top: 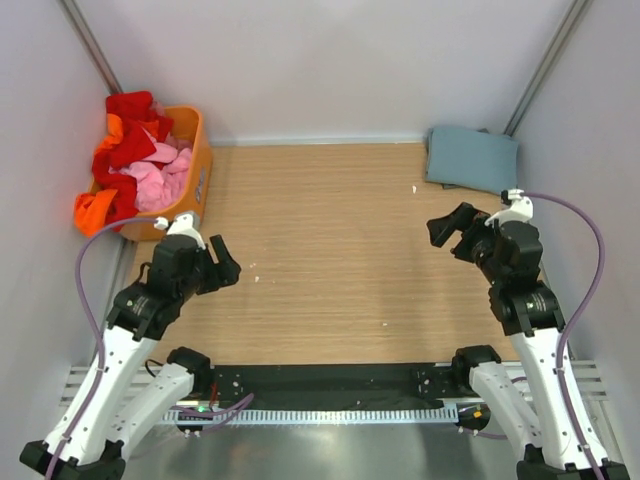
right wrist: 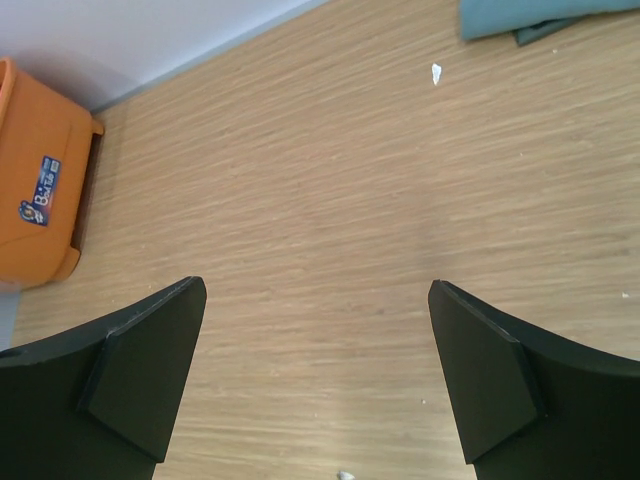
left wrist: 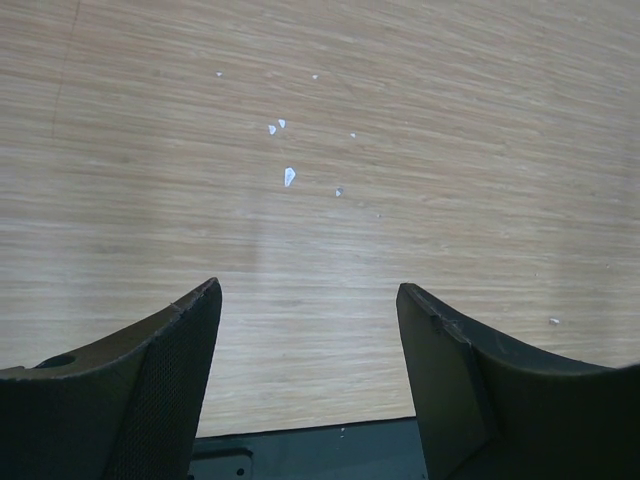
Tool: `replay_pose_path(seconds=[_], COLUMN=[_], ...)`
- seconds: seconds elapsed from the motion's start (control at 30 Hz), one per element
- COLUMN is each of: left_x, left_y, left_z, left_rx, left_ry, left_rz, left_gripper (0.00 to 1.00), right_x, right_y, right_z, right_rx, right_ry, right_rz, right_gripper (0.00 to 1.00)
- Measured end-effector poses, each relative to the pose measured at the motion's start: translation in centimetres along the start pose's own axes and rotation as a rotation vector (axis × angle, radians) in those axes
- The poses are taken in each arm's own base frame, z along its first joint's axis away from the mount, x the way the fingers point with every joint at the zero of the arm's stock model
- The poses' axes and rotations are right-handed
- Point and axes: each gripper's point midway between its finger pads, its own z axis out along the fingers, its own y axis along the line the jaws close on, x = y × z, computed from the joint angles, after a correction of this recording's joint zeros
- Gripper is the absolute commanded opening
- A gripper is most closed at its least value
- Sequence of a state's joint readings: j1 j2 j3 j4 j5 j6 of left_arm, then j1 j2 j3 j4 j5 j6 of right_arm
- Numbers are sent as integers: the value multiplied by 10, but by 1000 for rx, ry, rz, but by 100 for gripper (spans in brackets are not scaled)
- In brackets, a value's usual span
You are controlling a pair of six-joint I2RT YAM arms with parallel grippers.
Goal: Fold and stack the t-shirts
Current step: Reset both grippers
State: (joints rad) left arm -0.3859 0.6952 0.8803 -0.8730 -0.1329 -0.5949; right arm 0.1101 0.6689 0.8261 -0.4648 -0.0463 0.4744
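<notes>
Left gripper (top: pixel 227 265) and right gripper (top: pixel 452 233) hung released, empty; folded blue-teal t-shirt (top: pixel 472 158) lay at one o'clock

This looks like a robotics lab test cell: plain white panels (top: pixel 330 60) on metal posts (top: pixel 548 60) enclose a wood-grain bench (top: pixel 330 250), with a cabled left arm (top: pixel 120 350) and right arm (top: pixel 535 350) bolted to a black rail (top: pixel 330 380).

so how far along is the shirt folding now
Done: one blue-teal shirt lies folded at the far right corner of the table; whether another sits beneath it is unclear. In hand: nothing, the left claw and right claw both hang open and empty. Left: the orange basket holds a heap of red, pink and orange clothes, probably waiting to be folded.
</notes>
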Motion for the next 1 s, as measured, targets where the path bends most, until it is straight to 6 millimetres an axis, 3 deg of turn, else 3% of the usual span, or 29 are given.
replay_pose_path(seconds=[0.4,0.63,0.8,0.87,1.0], left_x=[-19,-40,-54,-65,-106], left_y=[9,25,34,34,31], left_z=[-25,-59,-64,-68,-80], left_rx=[2,17,-45,-71,-156], left_ry=[-157,-396,-445,-463,-519], left_rz=[-27,-82,-62,-37,14], left_gripper=[75,81,93,100,100], right_x=[20,29,33,35,40], right_y=[-10,-14,-15,-15,-16], right_z=[-38,-42,-40,-38,-34], right_rx=[32,47,51,56,61], right_ry=[38,72,94,109,137], right_rz=[9,23,26,26,25], right_gripper=[100,100,100,100,100])
